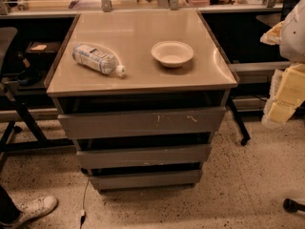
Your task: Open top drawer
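Grey, flat and handleless, the top drawer (140, 122) is sitting directly under the surface (143, 27), at the head of a stack of three fronts. It is showing the widest and tallest face of the three, and small pale scratches are marking it right of centre. A dark gap is running along its upper edge, but no drawer interior is showing. On that evidence the drawer is judged shut or very nearly so, and the opening is judged not begun.

The gripper (282, 104) is hanging at the right edge of the view, well apart from the drawer and touching nothing visible. It is presenting pale yellow, blocky shapes below a white housing. It is spread wide open. The approach, a hold on the front's edge and the pull are all remaining to be done, in the inspector's estimate.

The surface is appearing smooth, beige and slightly glossy. A clear plastic bottle (97, 59) with a white cap is lying on its side at the left. A shallow, matt, cream bowl (172, 53) is standing upright at the right. The two lower fronts (143, 156) are matching in grey but running narrower. The floor (257, 185) is speckled stone.
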